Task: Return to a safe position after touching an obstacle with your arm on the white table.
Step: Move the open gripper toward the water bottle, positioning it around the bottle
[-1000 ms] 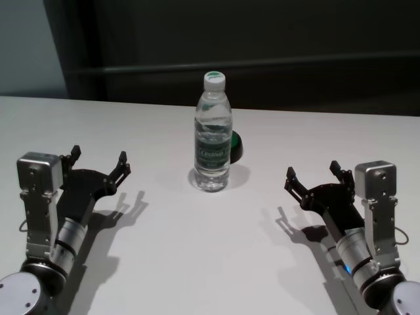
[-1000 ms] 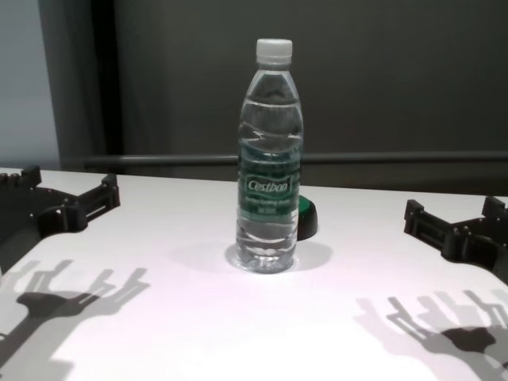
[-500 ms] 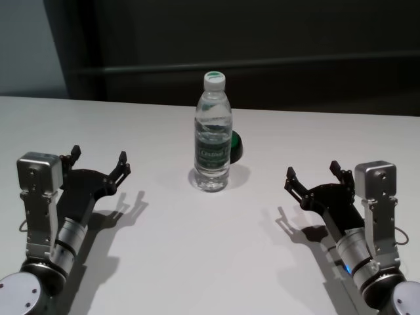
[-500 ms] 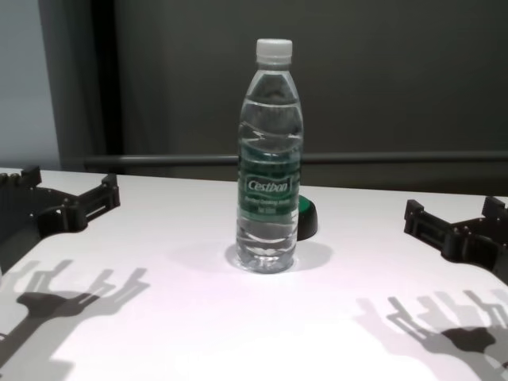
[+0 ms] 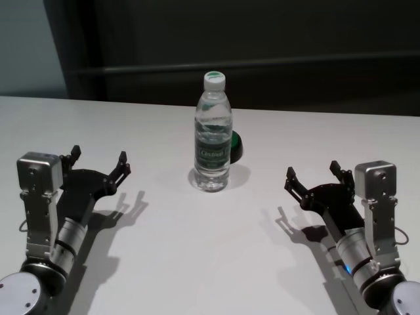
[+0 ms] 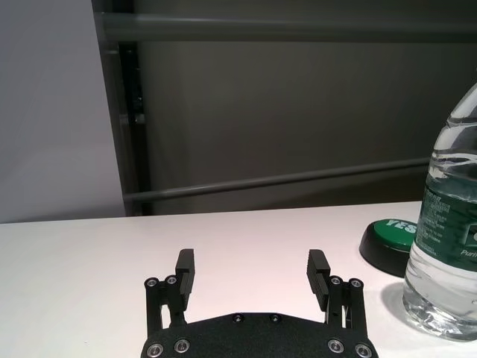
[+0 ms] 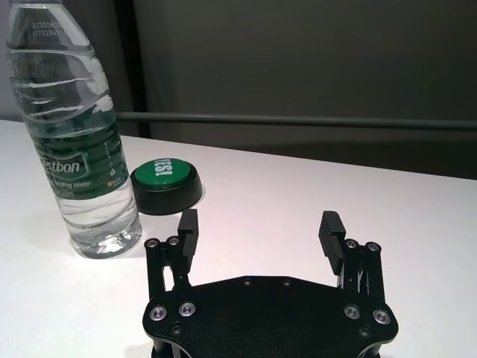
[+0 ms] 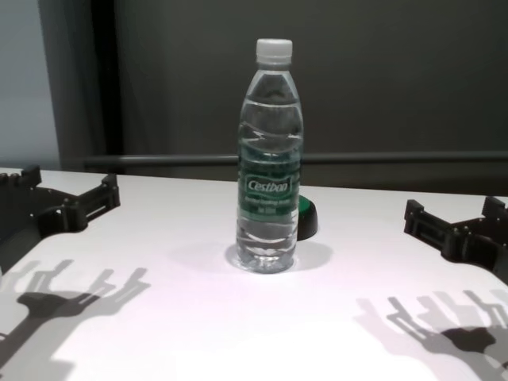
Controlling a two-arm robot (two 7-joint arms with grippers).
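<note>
The obstacle, a tall clear water bottle (image 5: pixel 213 144) with a white cap and green "Cestbon" label, stands upright in the middle of the white table (image 5: pixel 197 262); it also shows in the chest view (image 8: pixel 270 190), the left wrist view (image 6: pixel 447 246) and the right wrist view (image 7: pixel 78 142). My left gripper (image 5: pixel 98 162) is open and empty, held low at the table's left, well apart from the bottle. My right gripper (image 5: pixel 314 174) is open and empty at the right, also apart from it. Each gripper also shows in its own wrist view, the left (image 6: pixel 252 272) and the right (image 7: pixel 261 227).
A small low black-and-green round button (image 5: pixel 234 147) sits just behind and right of the bottle, also seen in the right wrist view (image 7: pixel 165 183). A dark wall with a horizontal rail (image 8: pixel 397 159) runs behind the table's far edge.
</note>
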